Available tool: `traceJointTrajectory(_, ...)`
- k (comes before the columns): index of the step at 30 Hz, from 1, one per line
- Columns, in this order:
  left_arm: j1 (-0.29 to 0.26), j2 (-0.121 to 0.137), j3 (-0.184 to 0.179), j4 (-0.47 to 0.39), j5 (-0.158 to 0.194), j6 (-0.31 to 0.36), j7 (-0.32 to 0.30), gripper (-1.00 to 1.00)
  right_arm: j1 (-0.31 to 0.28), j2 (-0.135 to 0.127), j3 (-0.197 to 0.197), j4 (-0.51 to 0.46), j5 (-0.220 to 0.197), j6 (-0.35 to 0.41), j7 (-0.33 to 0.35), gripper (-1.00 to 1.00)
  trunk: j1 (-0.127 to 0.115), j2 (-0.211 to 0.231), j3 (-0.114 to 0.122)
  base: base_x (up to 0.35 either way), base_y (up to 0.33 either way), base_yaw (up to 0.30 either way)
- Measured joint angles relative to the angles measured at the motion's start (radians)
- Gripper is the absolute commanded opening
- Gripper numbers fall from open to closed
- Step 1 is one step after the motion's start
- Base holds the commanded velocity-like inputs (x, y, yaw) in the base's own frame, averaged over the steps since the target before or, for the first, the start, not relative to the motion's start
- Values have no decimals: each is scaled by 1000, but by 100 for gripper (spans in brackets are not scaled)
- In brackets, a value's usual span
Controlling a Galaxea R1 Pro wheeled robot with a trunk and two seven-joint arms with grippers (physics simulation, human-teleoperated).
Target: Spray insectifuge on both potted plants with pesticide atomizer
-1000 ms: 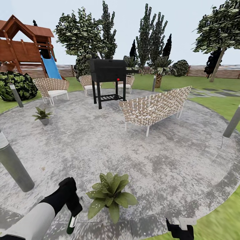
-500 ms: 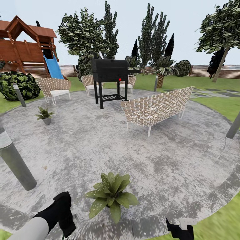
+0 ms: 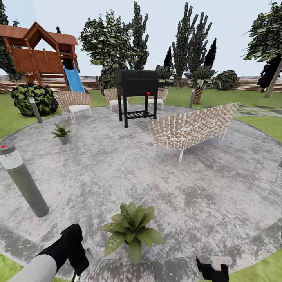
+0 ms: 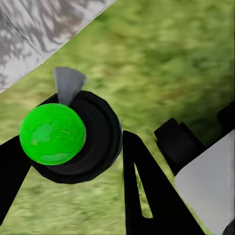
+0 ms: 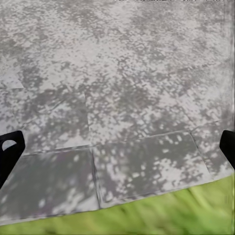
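We saw our left gripper pinching the slim dark green pesticide atomizer above the green lawn, beside a leafy green potted plant in a grey pot on the round grey mottled patio; our right gripper was spread wide

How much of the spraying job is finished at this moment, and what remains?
Done: the left gripper is shut on the pesticide atomizer, seen end-on between its fingers. In hand: it is held low beside the near potted plant. Left: spray spots show only on that plant's left leaves, and the far potted plant across the patio waits.
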Motion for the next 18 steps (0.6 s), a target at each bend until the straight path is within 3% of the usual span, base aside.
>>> traceJointTrajectory(2, 0, 1, 23, 0, 0, -2, 16, -100, 0, 0, 0, 0, 0, 0, 0, 100, 0, 0, 0, 151, -184, 0)
traceJointTrajectory(7, -22, -6, 26, -6, -11, 0, 12, -100, 0, 1, 0, 0, 0, 1, 0, 100, 0, 0, 0, 31, -32, 0)
traceJointTrajectory(10, -89, -13, 17, -32, -21, 1, -7, -100, 0, 1, 0, 0, 0, 1, 0, 100, 0, 0, 0, 1, -1, 0)
traceJointTrajectory(11, -119, -9, 5, -35, -43, 1, -61, -100, 0, 1, 0, 0, 0, 1, 0, 100, 0, 0, 0, 0, 0, 0)
traceJointTrajectory(13, -152, -8, -38, -38, -132, 2, -182, -100, 0, 1, 0, 0, 0, 1, 0, 100, 0, 0, 0, 0, 0, 0)
traceJointTrajectory(15, -196, -14, -51, -40, -208, 4, -249, -100, 0, 1, 0, 0, 0, 1, 0, 100, 0, 0, 0, 0, 0, 0)
traceJointTrajectory(18, -237, -22, -54, -40, -227, 9, -267, -100, 0, 1, 0, 0, -1, 1, 0, 100, 0, 0, 0, 0, 0, 0)
